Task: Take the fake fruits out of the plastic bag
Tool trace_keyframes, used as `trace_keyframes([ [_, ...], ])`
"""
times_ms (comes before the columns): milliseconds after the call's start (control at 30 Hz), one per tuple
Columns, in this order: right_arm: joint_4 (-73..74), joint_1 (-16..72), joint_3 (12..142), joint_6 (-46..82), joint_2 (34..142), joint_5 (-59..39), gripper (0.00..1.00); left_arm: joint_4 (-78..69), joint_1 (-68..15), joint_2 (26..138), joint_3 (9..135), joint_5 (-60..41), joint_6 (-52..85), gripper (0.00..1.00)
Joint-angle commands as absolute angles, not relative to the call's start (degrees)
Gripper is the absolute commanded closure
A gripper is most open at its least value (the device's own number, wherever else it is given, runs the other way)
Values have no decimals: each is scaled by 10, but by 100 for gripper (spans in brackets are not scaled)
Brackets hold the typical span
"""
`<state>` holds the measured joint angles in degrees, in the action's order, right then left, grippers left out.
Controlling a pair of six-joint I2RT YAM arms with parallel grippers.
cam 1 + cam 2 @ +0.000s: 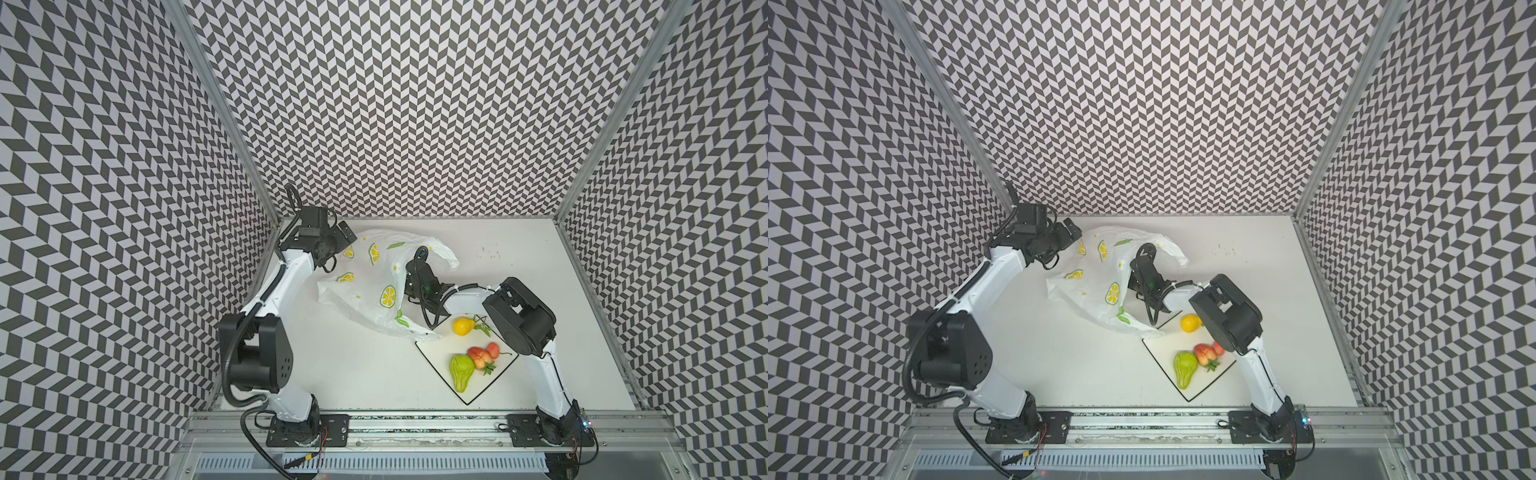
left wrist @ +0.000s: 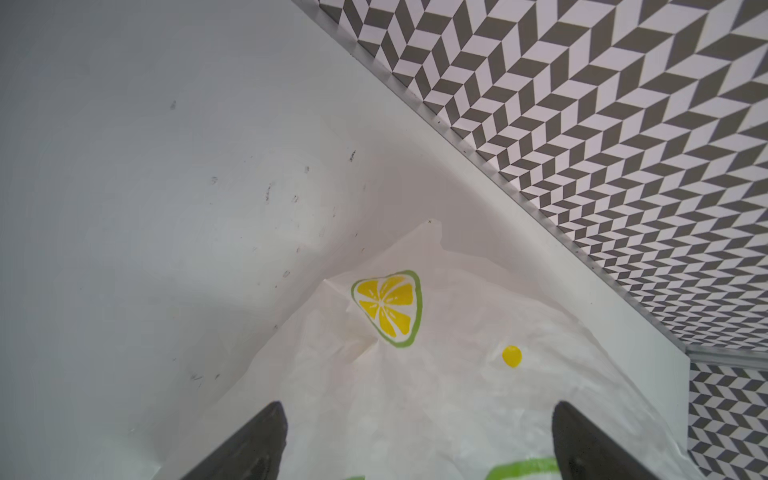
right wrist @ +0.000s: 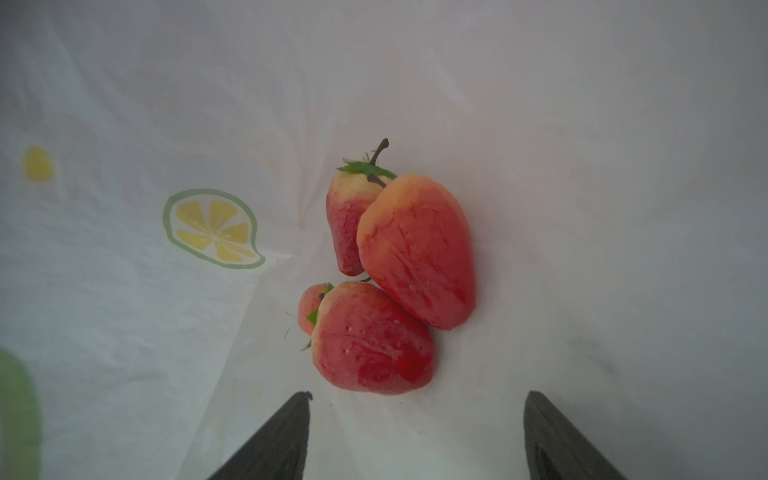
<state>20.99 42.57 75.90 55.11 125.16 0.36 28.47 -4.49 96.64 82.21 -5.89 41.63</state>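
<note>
The plastic bag [image 1: 374, 286] [image 1: 1100, 286], white with printed lemon slices, lies crumpled at the back of the table in both top views. My right gripper [image 3: 419, 395] reaches inside it and is open. Just ahead of its tips lie several red fake fruits: a large strawberry [image 3: 415, 253], a second one [image 3: 370, 340] and a smaller one [image 3: 345, 224]. My left gripper [image 1: 343, 232] [image 2: 419, 405] hangs open at the bag's back left edge, the film below its spread fingers and nothing gripped. A lemon [image 1: 462, 326], a green pear [image 1: 460, 372] and red fruits [image 1: 480, 357] rest on the plate.
The white square plate [image 1: 440, 353] [image 1: 1163, 349] with a black rim sits front right of the bag, and the bag's lower corner overlaps it. The right arm's elbow [image 1: 519, 316] hangs over the plate's far side. Patterned walls close in the back and sides.
</note>
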Motion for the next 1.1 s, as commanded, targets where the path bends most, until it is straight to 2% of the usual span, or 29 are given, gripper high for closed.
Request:
trace_keyframes([
  [0,219,425,751,555,1221,-10,20,206,-39,1003,856,-117,474,2],
  [267,211,425,766,540,1218,-12,21,200,-56,1116,923,-140,495,7],
  [400,210,425,771,537,1219,-12,21,210,-73,1149,950,-136,490,17],
  [467,208,425,772,535,1219,-13,21,214,-76,1162,959,-140,483,31],
  [533,206,423,770,532,1218,-14,21,211,-76,1166,957,-143,477,49],
  [600,206,423,764,530,1213,-12,21,205,-76,1162,955,-143,470,72],
  [700,204,420,755,523,1208,-11,21,201,-76,1150,961,-143,452,95],
  [733,204,419,751,521,1205,-11,21,202,-77,1145,964,-144,445,100],
  [1067,172,414,713,474,1161,-4,21,186,-106,1018,911,-141,349,100],
])
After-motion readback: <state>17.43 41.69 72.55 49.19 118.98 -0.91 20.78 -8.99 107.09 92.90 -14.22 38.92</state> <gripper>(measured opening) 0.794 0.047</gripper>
